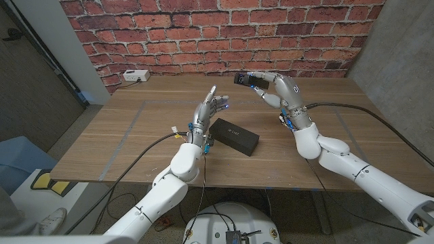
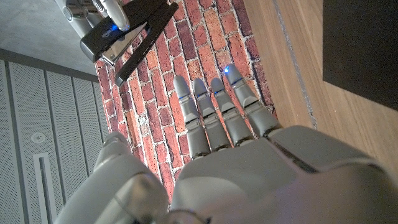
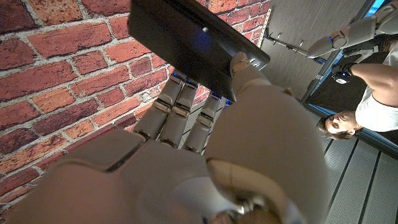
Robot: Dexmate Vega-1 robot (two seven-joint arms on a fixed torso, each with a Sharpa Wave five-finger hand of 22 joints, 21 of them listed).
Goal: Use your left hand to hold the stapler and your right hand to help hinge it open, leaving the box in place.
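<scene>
Big wooden tabletop (image 1: 135,135) in front of a brick wall (image 1: 203,34). Long black box (image 1: 234,135) lying flat around the middle of the tabletop. Left hand (image 1: 207,112) raised just beside the box's near-left end, fingers straight and apart, holding nothing. Right hand (image 1: 271,87) up in the air over the far side, gripping the black stapler (image 1: 245,78), well clear of the box. Small white device (image 1: 135,76) at the far left edge by the wall.

— Where does the head view look from?
— High up, down over the table (image 1: 135,135). Both wrist views sit close behind their hands, sharing the stapler (image 2: 127,34) against the brick wall (image 3: 43,43).
</scene>
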